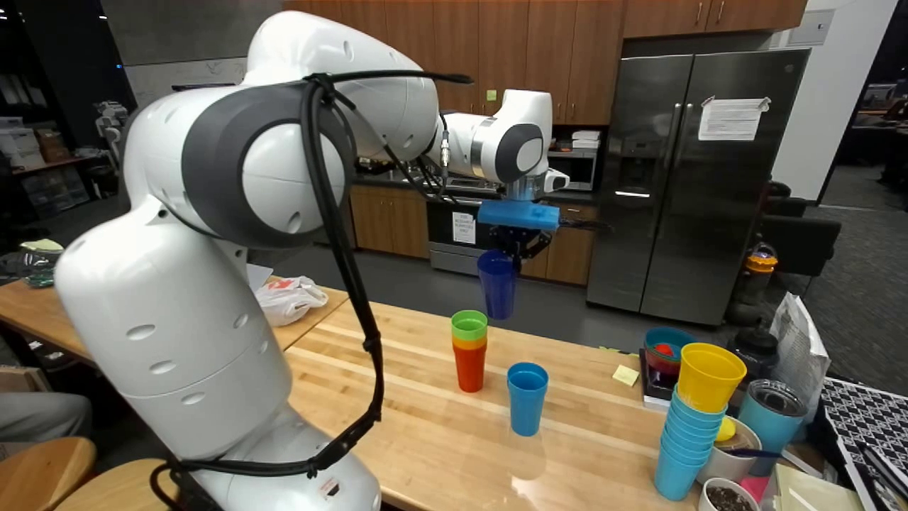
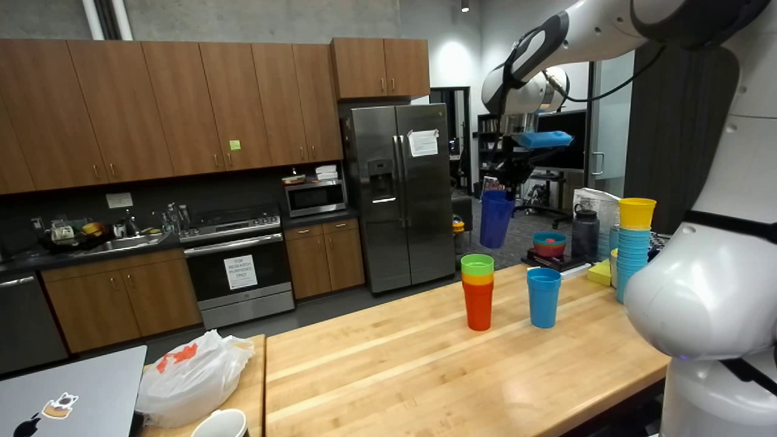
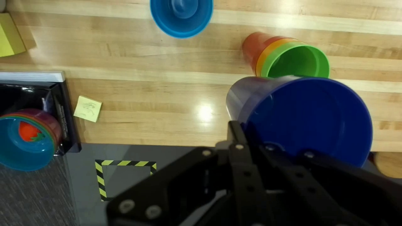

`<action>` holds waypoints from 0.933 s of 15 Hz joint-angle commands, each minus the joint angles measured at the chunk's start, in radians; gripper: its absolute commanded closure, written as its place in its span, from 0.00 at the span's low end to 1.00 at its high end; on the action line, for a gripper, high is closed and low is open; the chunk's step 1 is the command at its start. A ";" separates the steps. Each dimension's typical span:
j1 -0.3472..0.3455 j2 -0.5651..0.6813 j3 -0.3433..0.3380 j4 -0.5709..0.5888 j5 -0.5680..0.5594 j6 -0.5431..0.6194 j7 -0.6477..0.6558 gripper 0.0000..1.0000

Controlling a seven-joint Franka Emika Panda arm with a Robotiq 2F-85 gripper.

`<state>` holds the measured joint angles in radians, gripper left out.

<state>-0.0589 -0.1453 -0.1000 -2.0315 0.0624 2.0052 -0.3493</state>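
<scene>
My gripper [image 1: 516, 264] is shut on the rim of a dark blue cup [image 1: 496, 287]. In the wrist view the gripper [image 3: 243, 127] has one finger inside the cup [image 3: 304, 113] and one outside. The cup hangs upright or slightly tilted, above table height near the table's far edge in both exterior views. Close by, a stack of cups [image 1: 471, 365], red below, then orange, with green on top, stands on the table; it also shows in the wrist view [image 3: 257, 51]. A single lighter blue cup [image 1: 527, 401] stands upright beside the stack, also in the wrist view [image 3: 182, 22].
A tall stack of light blue cups [image 1: 687, 440] with a yellow cup [image 1: 711, 376] on top stands at one table end. Nearby are nested bowls [image 3: 26, 150] on a black box, a dark bottle [image 2: 585, 233] and a sticky note [image 3: 88, 108]. A plastic bag [image 2: 194, 376] lies opposite.
</scene>
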 commanded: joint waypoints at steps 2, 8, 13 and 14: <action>-0.009 0.008 -0.024 -0.020 0.022 -0.006 -0.031 0.99; -0.021 0.050 -0.040 -0.030 0.062 -0.009 -0.066 0.99; -0.045 0.082 -0.057 -0.025 0.102 -0.016 -0.096 0.99; -0.051 0.088 -0.061 -0.025 0.117 -0.017 -0.106 0.99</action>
<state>-0.0921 -0.0701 -0.1455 -2.0682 0.1387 2.0051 -0.4103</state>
